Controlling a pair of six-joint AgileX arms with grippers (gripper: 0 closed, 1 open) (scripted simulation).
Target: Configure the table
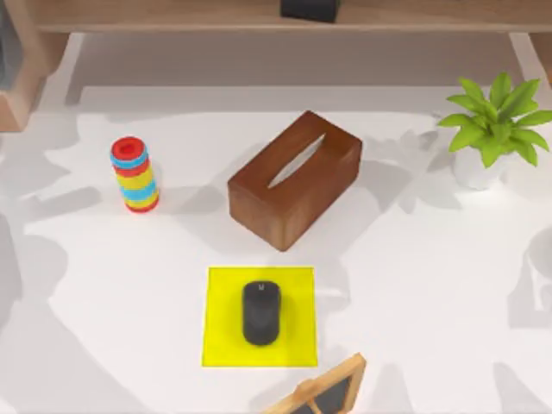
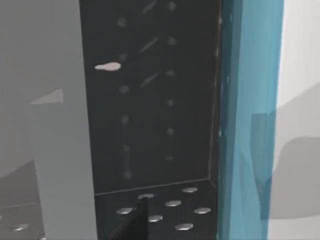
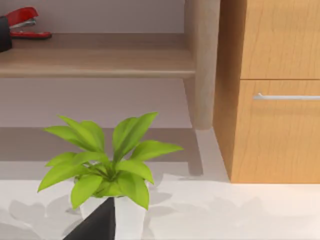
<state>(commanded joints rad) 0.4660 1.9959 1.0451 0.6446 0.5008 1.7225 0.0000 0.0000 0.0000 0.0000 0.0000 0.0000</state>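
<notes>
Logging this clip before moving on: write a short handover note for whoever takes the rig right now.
Left gripper: a dark finger shows against a dark perforated panel.
Right gripper: a dark finger shows just in front of the potted plant.
On the white table: black mouse on the yellow mat, wooden tissue box behind it, ring stack at left, plant at right.
Done: mouse sits on mat.
Left: unclear; nothing is held.

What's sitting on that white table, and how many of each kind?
Wooden tissue box: 1
Ring stack toy: 1
Potted plant: 1
Yellow mat: 1
Black mouse, on the mat: 1
Wood-framed board, at the near edge: 1
Total: 6
</notes>
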